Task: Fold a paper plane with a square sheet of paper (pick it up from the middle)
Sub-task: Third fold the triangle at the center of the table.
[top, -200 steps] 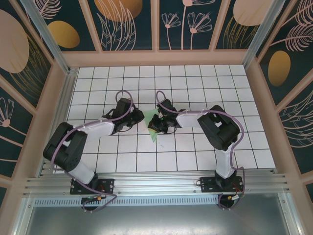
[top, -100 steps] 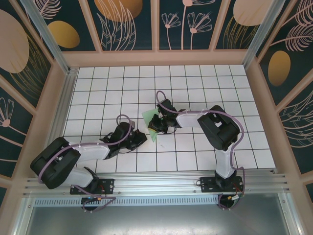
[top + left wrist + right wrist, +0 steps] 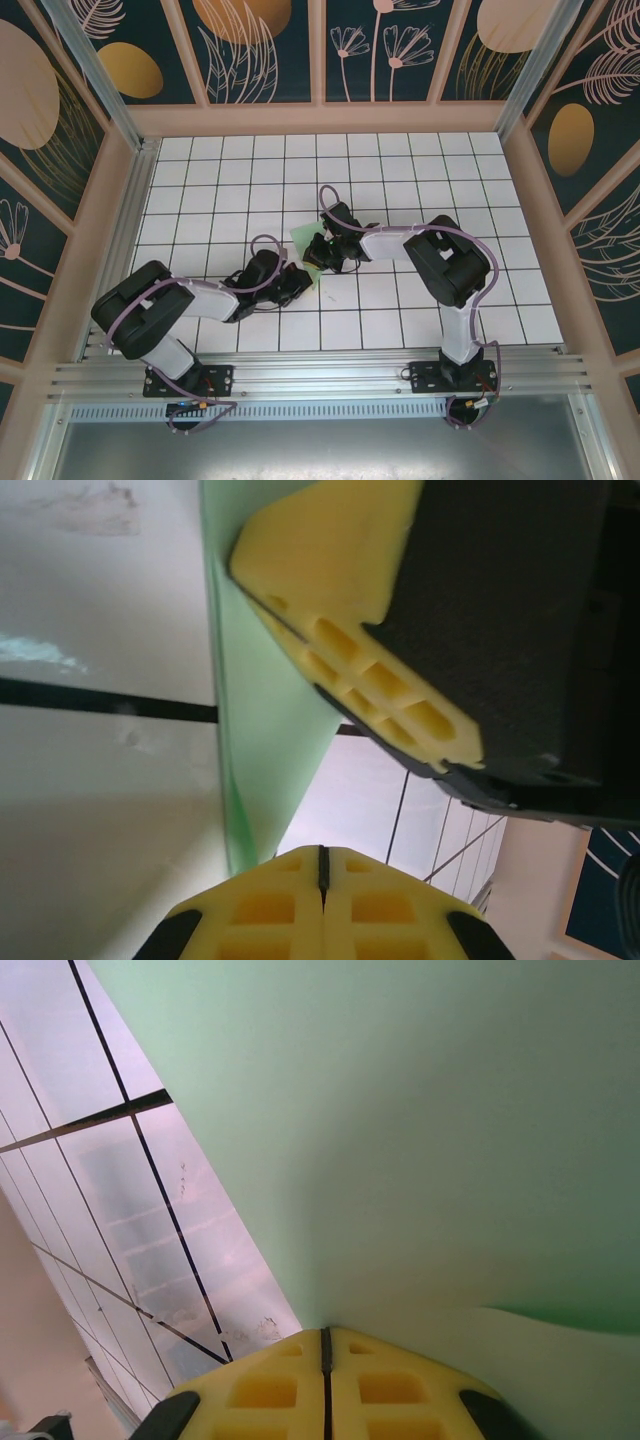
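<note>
The light green sheet of paper [image 3: 300, 240] lies partly folded near the middle of the tiled floor, one flap raised. My right gripper [image 3: 321, 254] rests on its right part, shut; in the right wrist view the closed tips [image 3: 325, 1332] touch the green paper [image 3: 400, 1140]. My left gripper [image 3: 303, 285] is low at the paper's near corner, shut with nothing between its fingers [image 3: 322, 852]. The paper's edge [image 3: 262, 720] runs just left of those tips, and the right gripper's yellow fingers [image 3: 370, 670] lie close above. No paper plane shape shows.
The white tiled floor [image 3: 420, 170] is walled by wooden rails with patterned panels [image 3: 260, 50]. A metal rail [image 3: 320, 375] with both arm bases runs along the near edge. The two arms meet around the paper at the centre.
My left arm pulled away from the paper's left side toward the near edge, then came in to the paper's near corner, its jaws closing. The right gripper and the paper stayed put.
</note>
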Motion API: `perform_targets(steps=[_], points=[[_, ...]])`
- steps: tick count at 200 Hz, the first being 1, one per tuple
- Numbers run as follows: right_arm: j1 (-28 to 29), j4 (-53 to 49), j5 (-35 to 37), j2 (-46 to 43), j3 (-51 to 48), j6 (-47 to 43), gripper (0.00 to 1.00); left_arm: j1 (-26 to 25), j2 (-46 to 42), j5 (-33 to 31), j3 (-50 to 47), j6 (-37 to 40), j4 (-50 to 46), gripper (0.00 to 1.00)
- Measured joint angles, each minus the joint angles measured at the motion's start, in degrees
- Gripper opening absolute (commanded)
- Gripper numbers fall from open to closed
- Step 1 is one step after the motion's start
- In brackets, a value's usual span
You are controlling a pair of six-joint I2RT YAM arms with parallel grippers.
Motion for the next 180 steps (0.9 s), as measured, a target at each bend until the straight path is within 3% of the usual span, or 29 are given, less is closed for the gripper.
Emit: perform_targets(steps=[180], points=[[0.00, 0.37, 0.07, 0.00, -0.17, 0.87, 0.08, 0.00, 4.83, 0.72, 4.96, 1.99, -7.43, 0.05]])
